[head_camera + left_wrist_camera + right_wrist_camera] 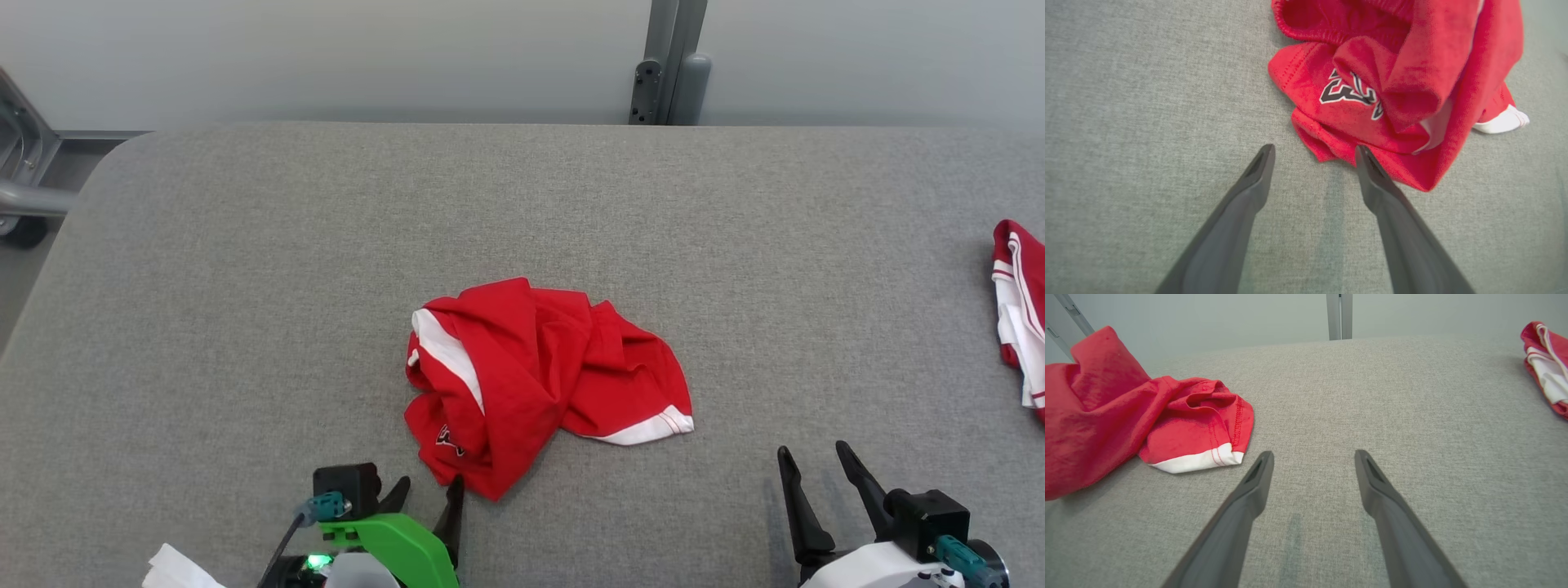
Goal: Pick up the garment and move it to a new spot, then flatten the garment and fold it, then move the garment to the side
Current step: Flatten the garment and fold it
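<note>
The red garment (pixel 531 367) lies crumpled at the centre of the head view on the grey fabric surface (pixel 245 286), with a white band down its left side and a white-trimmed hem (pixel 653 425) at its lower right.

The left gripper (pixel 430 490) sits at the lower left of that frame, just below the garment's lowest fold. The left wrist view fills in the detail: the left gripper (pixel 1314 151) has its jaws spread wide with nothing between them. One tip is over bare surface and the other is at the edge of the garment (pixel 1392 81); I cannot tell whether it touches the cloth. This view also brings out black-and-white lettering (pixel 1349 92) on a fold, which is a small dark mark in the head view.

The right gripper (pixel 812 453) is at the lower right of the head view, well apart from the garment. In the right wrist view, the right gripper (pixel 1313 454) also has its jaws wide and empty, above bare surface. The garment (pixel 1106 416) bulks at the left of that frame, its hem (pixel 1196 461) near the left tip.

A second red-and-white garment (pixel 1020 310) lies at the right edge of the head view and at the upper right of the right wrist view (pixel 1547 363).
</note>
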You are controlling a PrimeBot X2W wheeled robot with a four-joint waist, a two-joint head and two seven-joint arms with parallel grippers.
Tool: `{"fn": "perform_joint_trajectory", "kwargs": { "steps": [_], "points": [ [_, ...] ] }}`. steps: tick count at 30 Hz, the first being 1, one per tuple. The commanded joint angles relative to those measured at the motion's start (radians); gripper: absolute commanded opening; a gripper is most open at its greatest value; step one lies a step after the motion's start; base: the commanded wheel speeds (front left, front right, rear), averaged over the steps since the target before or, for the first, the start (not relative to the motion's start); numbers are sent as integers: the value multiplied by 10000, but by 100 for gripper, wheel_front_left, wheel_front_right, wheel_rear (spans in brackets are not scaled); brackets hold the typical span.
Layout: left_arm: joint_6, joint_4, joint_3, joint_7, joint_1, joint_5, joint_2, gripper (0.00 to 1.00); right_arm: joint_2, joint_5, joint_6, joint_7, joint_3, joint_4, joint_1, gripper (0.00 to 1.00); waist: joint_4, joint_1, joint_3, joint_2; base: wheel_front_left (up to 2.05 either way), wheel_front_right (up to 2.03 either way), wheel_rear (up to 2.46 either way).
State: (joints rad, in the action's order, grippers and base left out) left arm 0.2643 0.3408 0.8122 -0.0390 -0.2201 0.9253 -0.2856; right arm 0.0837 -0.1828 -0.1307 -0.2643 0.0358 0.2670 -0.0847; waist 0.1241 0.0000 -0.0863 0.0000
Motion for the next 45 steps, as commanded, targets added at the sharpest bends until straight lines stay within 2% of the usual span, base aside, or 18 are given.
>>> {"fn": "perform_joint_trajectory", "kwargs": {
  "steps": [1, 8, 17, 27, 31, 32, 33, 37, 40, 42, 45],
  "points": [
    [-10, -128, 141, 67, 87, -102, 7, 100, 58, 2, 0, 3, -6, -5, 1, 100, -31, 0, -14, 0, 0, 0, 0],
    [-109, -373, 752, 377, -207, -522, 58, 100, 90, -3, 0, 3, 36, 20, 92, 100, -293, 0, -33, 0, 0, 0, 0],
    [-268, -613, 1046, 592, -484, -592, 335, 100, 60, -53, 0, 3, -32, -52, 144, 100, -738, 0, -196, 0, 0, 0, 0],
    [-13, -750, 1154, 925, -708, -658, 345, 100, 70, -87, 0, 3, -93, -102, 258, 100, -1149, 0, -498, 0, 0, 0, 0],
    [116, -313, 1015, 955, -900, -633, 425, 100, 73, -90, 0, 3, -113, -151, 338, 100, -1235, 0, -668, 0, 0, 0, 0],
    [130, -169, 977, 962, -986, -586, 491, 25, 68, -92, 0, 3, -107, -146, 352, 100, -1262, 0, -706, 0, 0, 0, 0],
    [98, -91, 901, 897, -1125, -568, 574, 0, 67, -94, 0, 3, -94, -141, 392, 100, -1295, 0, -740, 0, 0, 0, 0],
    [-82, -269, 288, 772, -1488, 102, 1179, 0, 57, -120, 0, 1, -112, -101, 475, 100, -1371, 0, -798, 0, 0, 0, 0],
    [-49, -815, -504, 537, -1855, 825, 1718, 0, 30, -123, 0, 1, -44, -53, 524, 100, -1456, 0, -797, 0, 0, 0, 0],
    [60, -1290, -1309, 275, -1952, 1712, 2061, 0, 5, -168, 0, 1, 20, -18, 578, 100, -1568, 0, -771, 0, 0, 0, 0],
    [527, -1879, -2271, -44, -2247, 2982, 2285, 0, -49, -230, 0, 3, 157, 40, 695, 100, -1811, 0, -771, 0, 0, 0, 0]
  ]
}}
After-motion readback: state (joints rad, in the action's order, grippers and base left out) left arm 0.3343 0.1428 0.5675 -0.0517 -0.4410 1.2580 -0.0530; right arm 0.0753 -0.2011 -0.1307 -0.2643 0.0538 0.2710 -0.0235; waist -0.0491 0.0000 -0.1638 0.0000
